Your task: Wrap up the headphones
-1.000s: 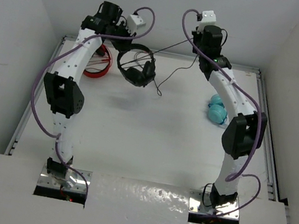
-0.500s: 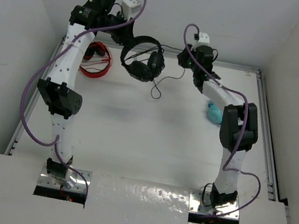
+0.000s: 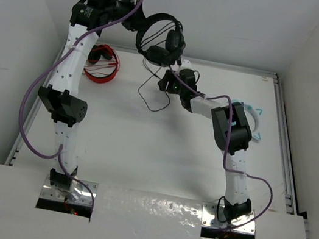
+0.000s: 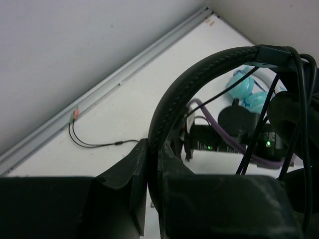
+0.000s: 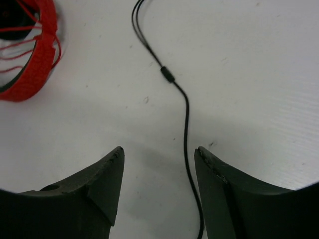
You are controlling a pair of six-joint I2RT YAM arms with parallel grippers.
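Top view: left claw (image 3: 141, 25) is up in the air over the far edge of the desk (image 3: 140, 159), left of centre. It is clamped on the black headphones (image 3: 163, 41), which hang off the desk with the earcups together. Their cable (image 3: 141, 91) drops to the desk and loops near the far edge. Right claw (image 3: 167, 84) sits low beside that loop; can't tell its opening from here. Red headphones (image 3: 102, 63) lie by the far-left corner, teal headphones (image 3: 253, 120) near the right edge.

Left wrist: left claw (image 4: 152, 184) is closed tight on the headband (image 4: 199, 74), with a finger on each side. The cable's split end (image 4: 94, 144) lies on the desk (image 4: 124, 94) by the far rail. Teal headphones (image 4: 246, 87) are beyond it.

Right wrist: right claw (image 5: 159, 152) is spread wide, gripping nothing. The cable (image 5: 185, 119) lies on the desk (image 5: 259, 74) between the fingers (image 5: 107, 184), nearer the right one. Red headphones (image 5: 30, 64) at top left.
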